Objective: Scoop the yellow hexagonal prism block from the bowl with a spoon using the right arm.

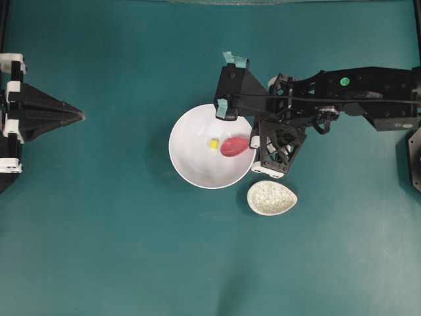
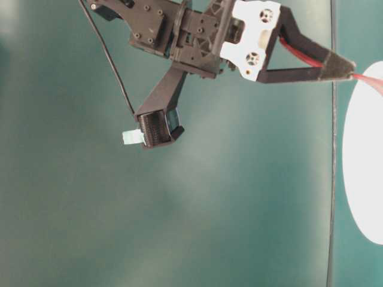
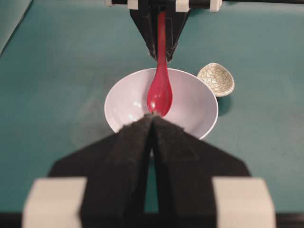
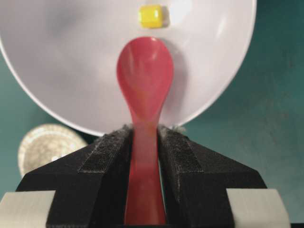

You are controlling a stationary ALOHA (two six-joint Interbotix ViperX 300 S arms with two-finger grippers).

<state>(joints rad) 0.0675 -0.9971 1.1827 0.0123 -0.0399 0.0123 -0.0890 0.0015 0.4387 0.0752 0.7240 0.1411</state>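
Observation:
The white bowl (image 1: 197,164) sits mid-table. The tiny yellow block (image 1: 214,143) lies inside it, just beyond the tip of the red spoon's scoop (image 1: 234,146). My right gripper (image 1: 254,142), on the arm with teal tape, is shut on the spoon's handle at the bowl's right rim. The right wrist view shows the jaws (image 4: 145,130) clamped on the spoon (image 4: 145,71), with the scoop over the bowl (image 4: 71,57) and the block (image 4: 150,16) a little ahead of it, apart. My left gripper (image 1: 81,117) is shut and empty, far left; in its own view (image 3: 153,116) it points at the bowl (image 3: 123,102).
A small speckled egg-shaped spoon rest (image 1: 272,198) lies just below and right of the bowl, near my right gripper; it also shows in the right wrist view (image 4: 47,145). The teal table surface surrounds everything.

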